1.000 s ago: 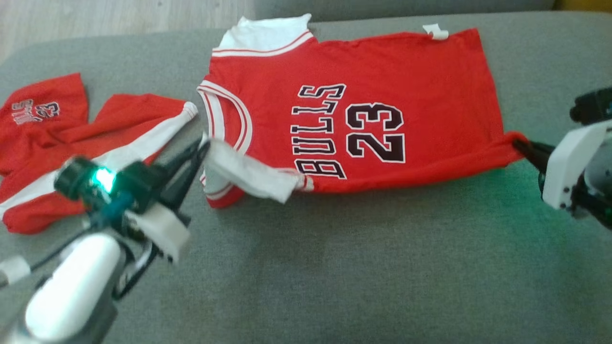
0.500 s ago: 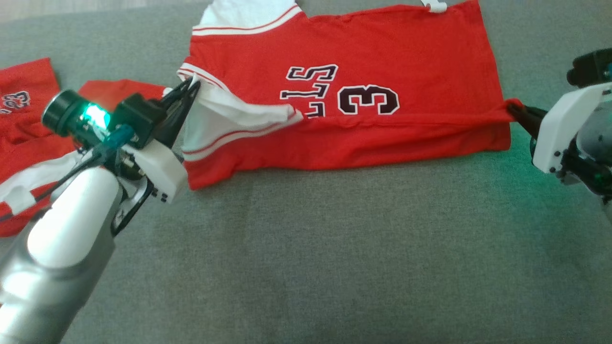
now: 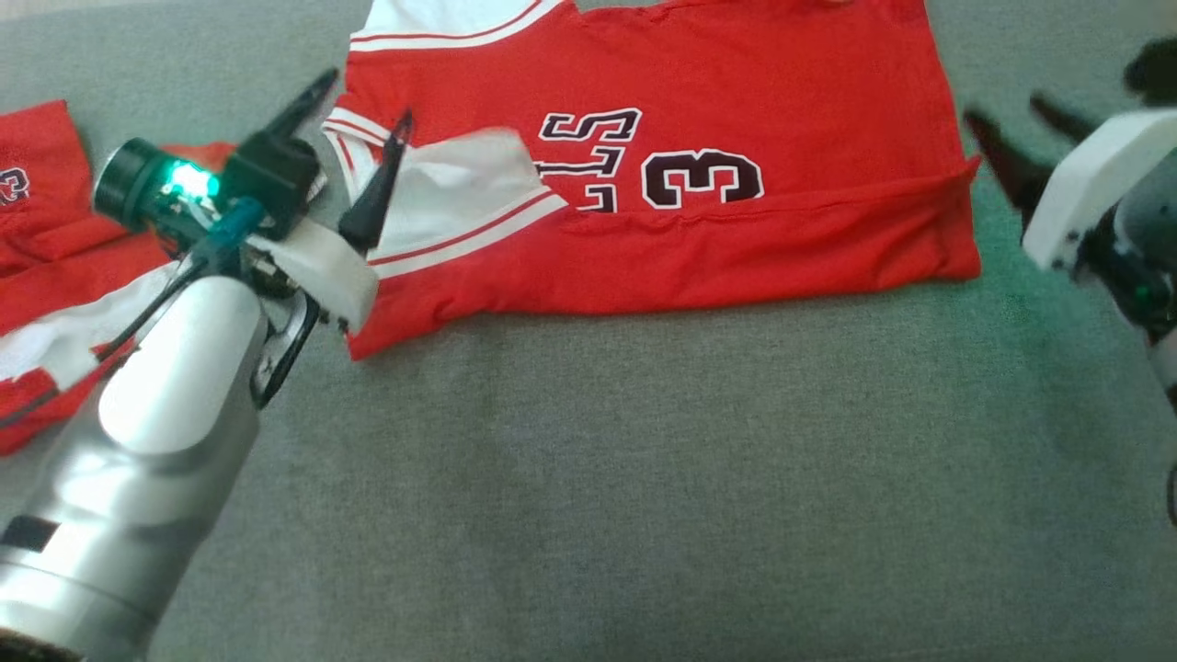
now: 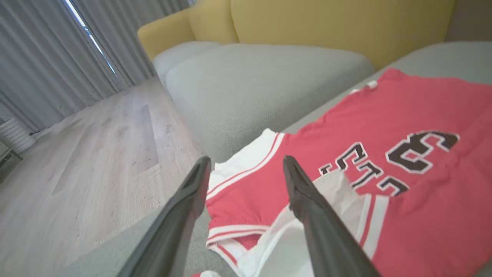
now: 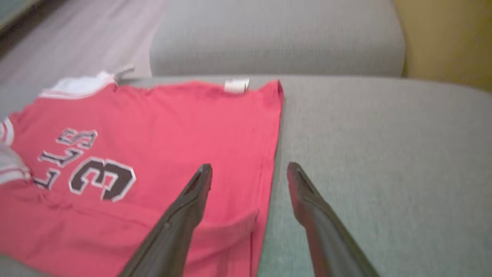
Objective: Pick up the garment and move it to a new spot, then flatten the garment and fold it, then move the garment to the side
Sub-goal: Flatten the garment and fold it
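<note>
The garment [image 3: 736,101] is a red jersey with white trim and black lettering, lying on the grey couch surface [image 3: 644,478]. Its near edge is folded up over the lower half of the letters. A white sleeve flap [image 3: 460,179] lies across its left end. My left gripper [image 3: 366,99] stands open above the collar end, with nothing between its fingers. My right gripper [image 3: 1004,108] is open just off the jersey's right hem. The left wrist view has the open left gripper [image 4: 246,159] over the garment [image 4: 423,107]. In the right wrist view the open right gripper [image 5: 250,166] straddles the hem of the garment [image 5: 173,115].
Another red and white garment [image 3: 37,211] lies crumpled at the far left, beside my left arm. Beyond the couch surface are a grey cushion [image 4: 250,77], a yellow sofa back [image 4: 326,23] and wooden floor [image 4: 96,154]. Bare grey fabric spreads in front of the jersey.
Both grippers carried the jersey's near edge up over the lettering, then opened and let it go. The head camera has also shifted, so the scene sits higher in view.
</note>
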